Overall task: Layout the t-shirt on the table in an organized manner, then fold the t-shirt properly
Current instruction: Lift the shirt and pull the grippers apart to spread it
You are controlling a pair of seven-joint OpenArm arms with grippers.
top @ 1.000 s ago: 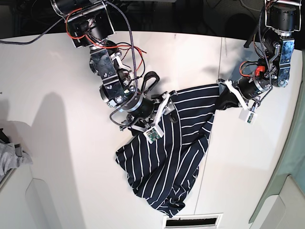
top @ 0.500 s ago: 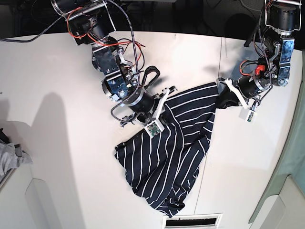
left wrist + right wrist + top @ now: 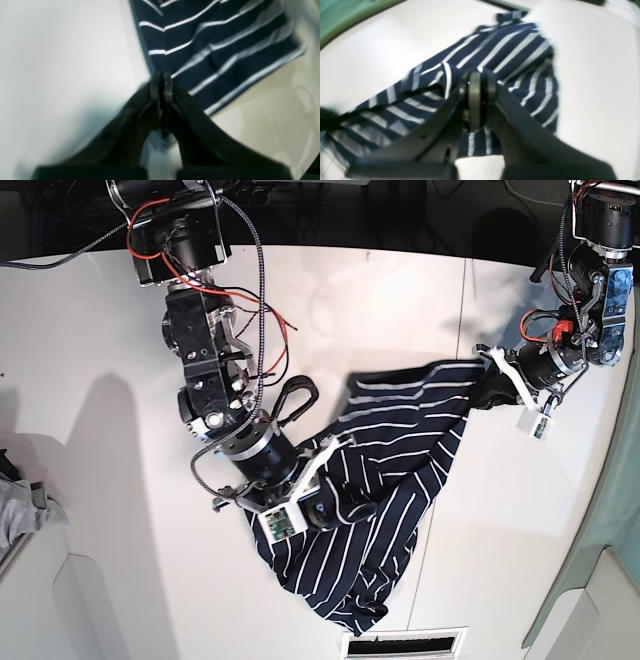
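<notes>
The navy white-striped t-shirt (image 3: 390,470) lies crumpled and stretched across the white table (image 3: 100,380). In the base view my right gripper (image 3: 325,508) sits at the shirt's lower left part, shut on a fold of the cloth. The right wrist view shows its jaws pinched on striped fabric (image 3: 510,55), gripper (image 3: 480,77). My left gripper (image 3: 487,392) holds the shirt's far right corner. In the left wrist view it (image 3: 161,76) is shut on the shirt's edge (image 3: 212,50), with the cloth spreading away behind it.
A small grey cloth (image 3: 25,510) lies at the table's left edge. A slotted vent (image 3: 405,643) sits at the front edge below the shirt. A thin dark seam (image 3: 462,310) runs down the table. Green fabric (image 3: 620,510) borders the right side.
My right gripper has shut on the shirt and moved toward the front left, dragging cloth with it. The left gripper has shifted slightly right, pulling its corner taut.
</notes>
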